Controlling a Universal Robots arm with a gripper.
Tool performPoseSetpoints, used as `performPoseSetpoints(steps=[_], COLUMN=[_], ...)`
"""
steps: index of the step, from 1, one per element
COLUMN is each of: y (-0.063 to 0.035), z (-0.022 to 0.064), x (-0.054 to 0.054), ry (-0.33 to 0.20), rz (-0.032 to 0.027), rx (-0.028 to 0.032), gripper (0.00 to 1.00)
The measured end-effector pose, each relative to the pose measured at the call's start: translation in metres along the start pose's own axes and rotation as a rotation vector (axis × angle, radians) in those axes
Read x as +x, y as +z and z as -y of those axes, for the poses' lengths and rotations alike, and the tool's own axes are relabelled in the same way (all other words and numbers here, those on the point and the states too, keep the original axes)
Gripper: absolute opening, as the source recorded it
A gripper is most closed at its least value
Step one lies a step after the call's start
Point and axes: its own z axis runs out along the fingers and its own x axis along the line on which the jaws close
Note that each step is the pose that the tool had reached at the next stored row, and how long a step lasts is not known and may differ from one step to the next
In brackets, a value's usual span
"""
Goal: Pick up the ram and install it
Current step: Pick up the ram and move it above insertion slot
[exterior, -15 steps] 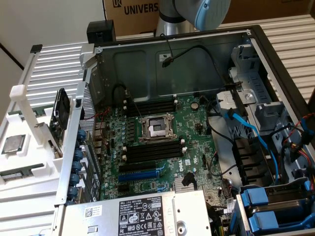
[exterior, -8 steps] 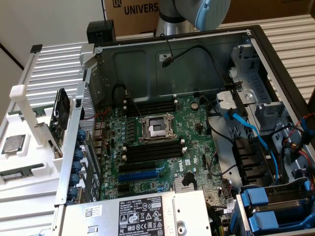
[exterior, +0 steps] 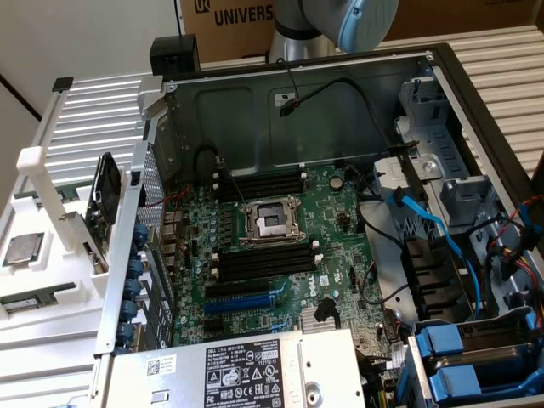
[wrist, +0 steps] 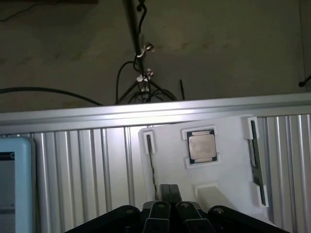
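The claw (wrist: pixel 169 190) is clenched: its two black fingers are pressed flat together with nothing between them. It touches nothing and hangs over the white holder tray (wrist: pixel 228 165). Nearest to it on that tray is a thin dark ram stick, then the square silver processor chip (wrist: pixel 201 146), seated in its own pocket. Just past the chip lies the other ram (wrist: pixel 256 167) stick — thin, dark, held in white clips along the tray's edge — well apart from the fingers. In the exterior view the ram (exterior: pixel 30 302) rests on the tray at that view's left, outside the open computer case (exterior: pixel 340 93). Inside the case, the motherboard's long black memory slots (exterior: pixel 263 262) flank the processor socket (exterior: pixel 272 223).
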Motion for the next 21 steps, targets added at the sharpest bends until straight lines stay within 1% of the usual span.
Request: performPoseSetpoints(steps=[4,6,7,11,13,14,15,17,19,21], y=[0.0085,0.0121,0.0158,0.0194,0.0246,0.028,0.0316,0.0353,0.0443,0.0497], z=[0.0022,0.0061,0.01,0.0117,0.0236,0.0277,0.0287,0.0289,0.03,0.032], x=[0.005,0.007,0.009,0.016,0.017,0.017,0.017,0.017,0.017,0.017], ry=[-0.003,-0.005,-0.007,-0.009,-0.011,-0.018,-0.033,-0.06,-0.115,-0.133], rz=[-0.0001,-0.0001,0.0001,-0.0002,-0.0002,-0.0003,-0.0007,-0.0011,-0.0022,-0.0025], rx=[-0.0001,-0.0001,0.0002,-0.0002,-0.0008,-0.001,-0.0014,-0.002,-0.0034,-0.0038], gripper=[0.11,0.11,0.11,0.11,0.11,0.11,0.11,0.11,0.11,0.11])
